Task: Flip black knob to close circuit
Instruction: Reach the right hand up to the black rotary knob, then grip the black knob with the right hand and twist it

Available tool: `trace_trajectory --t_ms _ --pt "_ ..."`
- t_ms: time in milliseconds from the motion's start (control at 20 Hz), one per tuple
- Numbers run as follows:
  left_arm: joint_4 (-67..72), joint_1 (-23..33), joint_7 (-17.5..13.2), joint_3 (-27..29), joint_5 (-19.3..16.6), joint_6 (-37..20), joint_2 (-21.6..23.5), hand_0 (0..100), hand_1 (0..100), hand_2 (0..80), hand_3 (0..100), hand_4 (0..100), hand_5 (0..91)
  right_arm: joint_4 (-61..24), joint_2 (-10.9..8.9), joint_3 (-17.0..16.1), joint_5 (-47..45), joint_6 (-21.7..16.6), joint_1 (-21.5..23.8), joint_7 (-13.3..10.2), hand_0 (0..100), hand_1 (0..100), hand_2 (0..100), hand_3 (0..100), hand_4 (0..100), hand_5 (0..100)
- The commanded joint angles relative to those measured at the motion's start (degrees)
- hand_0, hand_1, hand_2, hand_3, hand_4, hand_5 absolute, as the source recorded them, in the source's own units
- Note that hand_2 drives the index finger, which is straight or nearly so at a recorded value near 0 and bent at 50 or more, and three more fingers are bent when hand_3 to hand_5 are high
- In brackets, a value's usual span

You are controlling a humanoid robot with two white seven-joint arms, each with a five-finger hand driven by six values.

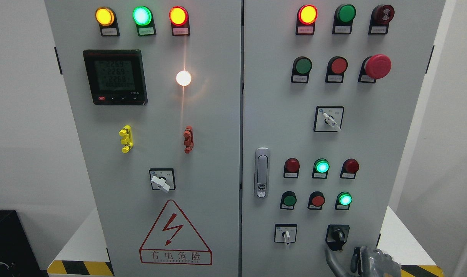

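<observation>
Head view: grey metal electrical cabinet (218, 127) w/ two doors fills most of the frame, white walls either side.

Task item: small black rotary knob (337, 233) on a black plate, low on the right door, near bottom right corner of the panel. Just left of it sits a white-handled selector switch (286, 234) on a square plate.

Right hand (366, 261), silver-grey w/ dark fingers, enters at the bottom edge right of centre, just below the black knob. One dark finger (331, 259) reaches up toward the knob plate; can't tell if it touches. Fingers look loosely curled and hold nothing. Left arm isn't visible.

Rest of right door: lit red lamp (307, 14) top left, w/ unlit green and dark red ones beside it; large red mushroom-head stop button (377, 66) below; another white selector mid-panel; two rows of small lamps lower down, two of them glowing green; silver door latch (262, 172) at the door's left edge.

Left door: yellow, green and red lamps lit along the top; black digital meter w/ green display (115, 76); bright white lamp (183, 78); yellow and red terminal clips; white selector; red triangle lightning warning sign (175, 232) at bottom.

Cabinet stands on a white counter w/ yellow-black hazard stripe edge (79, 268).
</observation>
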Motion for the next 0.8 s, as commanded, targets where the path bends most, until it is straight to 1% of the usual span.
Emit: trace_trajectory --t_ms 0,200,500,750 --pt "-1.7 1.3 0.0 0.0 0.0 0.0 0.0 12 56 0.0 0 0 0.0 0.4 -0.16 0.1 0.0 0.2 -1.0 0.2 0 2 89 100 94 94" --pt "-1.7 1.3 0.0 0.0 0.0 0.0 0.0 12 56 0.0 0 0 0.0 0.5 -0.25 0.0 0.0 0.2 -1.1 0.2 0 2 89 100 94 94" --pt "-1.7 1.3 0.0 0.0 0.0 0.0 0.0 12 56 0.0 0 0 0.0 1.0 -1.31 -0.5 0.0 0.2 -1.2 0.1 0 3 89 100 94 94" --pt "-1.7 1.3 0.0 0.0 0.0 0.0 0.0 12 56 0.0 0 0 0.0 1.4 -1.75 -0.5 0.0 0.2 -1.2 0.1 0 3 89 100 94 94"
